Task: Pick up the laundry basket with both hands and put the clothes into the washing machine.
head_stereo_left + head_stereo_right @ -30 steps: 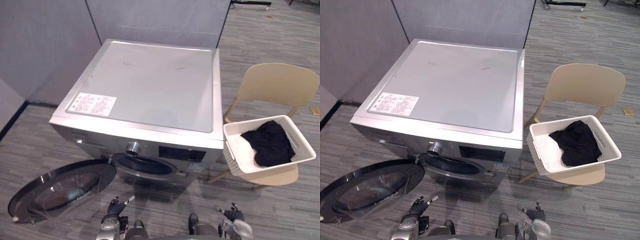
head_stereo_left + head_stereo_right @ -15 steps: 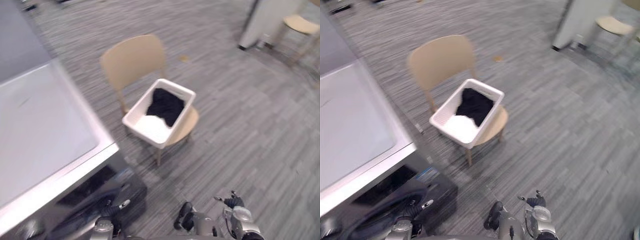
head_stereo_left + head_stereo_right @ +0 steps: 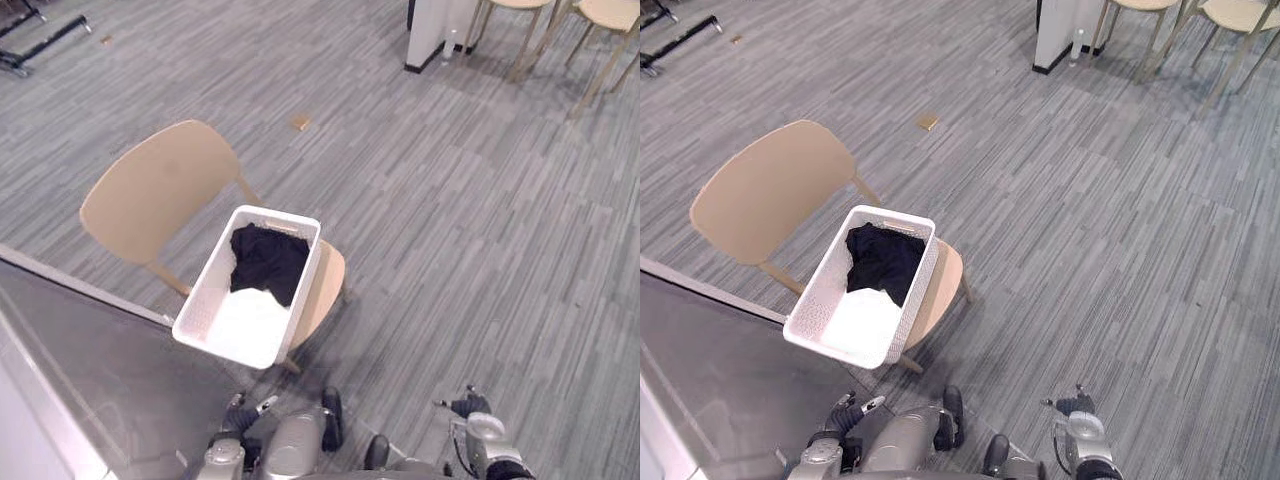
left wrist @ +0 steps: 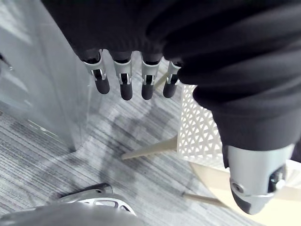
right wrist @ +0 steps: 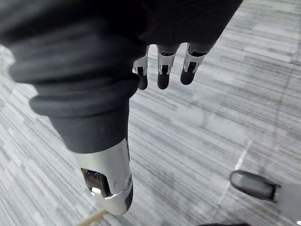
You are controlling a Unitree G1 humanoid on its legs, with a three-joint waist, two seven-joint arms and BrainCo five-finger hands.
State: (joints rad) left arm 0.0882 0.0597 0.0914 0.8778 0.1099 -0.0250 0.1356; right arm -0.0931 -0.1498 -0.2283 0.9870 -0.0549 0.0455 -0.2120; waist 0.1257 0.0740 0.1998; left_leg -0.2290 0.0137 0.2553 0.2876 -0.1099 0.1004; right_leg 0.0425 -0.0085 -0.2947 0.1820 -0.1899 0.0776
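White basket (image 3: 203,303) on chair (image 3: 155,190), one each | one black garment (image 3: 265,262) | left hand (image 4: 126,82), right hand (image 5: 162,70) relaxed

One laundry basket (image 3: 300,290); one black garment (image 3: 265,262); three beige chairs (image 3: 150,190); one washing machine (image 3: 90,370).

Soft, even overhead light fills the room, and the grey floor (image 3: 480,200) is bright without hard glare. A faint, diffuse shadow lies under the chair (image 3: 150,190) and the white laundry basket (image 3: 205,300). The black clothes (image 3: 268,262) show as a flat dark mass. The washing machine (image 4: 42,70) panel carries a pale sheen.
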